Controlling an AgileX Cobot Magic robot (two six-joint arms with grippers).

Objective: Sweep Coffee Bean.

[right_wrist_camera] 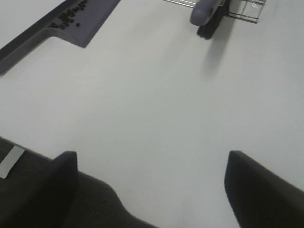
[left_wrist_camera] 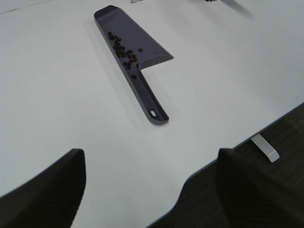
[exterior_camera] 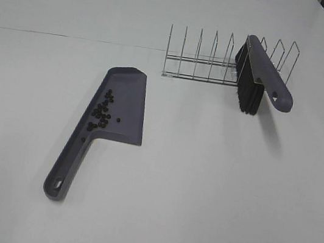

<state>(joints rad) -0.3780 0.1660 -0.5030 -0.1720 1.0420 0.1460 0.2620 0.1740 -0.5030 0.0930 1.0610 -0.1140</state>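
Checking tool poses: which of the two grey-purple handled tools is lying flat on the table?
The dustpan, flat on the table with the coffee beans in it. The brush rests propped in the wire rack.

White table (exterior_camera: 211, 197) with dustpan (exterior_camera: 125, 100), wire rack (exterior_camera: 209, 58)

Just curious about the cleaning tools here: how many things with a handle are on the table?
2: the dustpan lies flat at left holding coffee beans; the brush leans in the wire rack at right.
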